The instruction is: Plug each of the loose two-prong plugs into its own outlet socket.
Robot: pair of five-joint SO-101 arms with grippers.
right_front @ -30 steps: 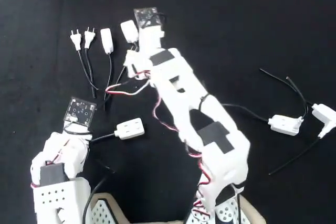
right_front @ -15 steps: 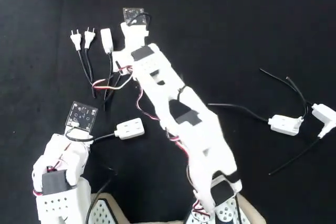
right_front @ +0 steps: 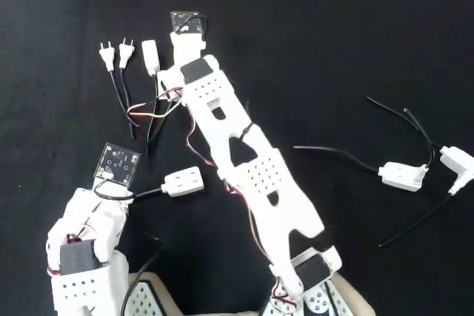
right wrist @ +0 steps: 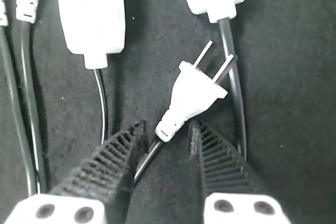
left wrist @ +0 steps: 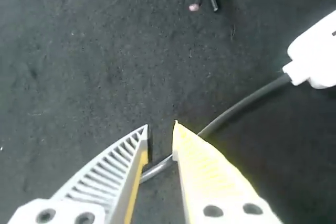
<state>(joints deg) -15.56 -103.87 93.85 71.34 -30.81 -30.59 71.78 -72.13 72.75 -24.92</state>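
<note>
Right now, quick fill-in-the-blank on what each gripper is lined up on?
1. The right gripper is ___, its fingers either side of the white plug's cable end.
2. That plug has ___ prongs.
3. The left gripper straddles a ___ cable leading to a white socket.

Missing words: open; two; black.

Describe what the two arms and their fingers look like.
Both the left arm and right arm are white plastic shells with perforated panels, black motor blocks and loose red, white and black wires. The left gripper has ribbed, pointed fingers, one white and one yellow; the right gripper has ribbed black fingers on white bases.
</note>
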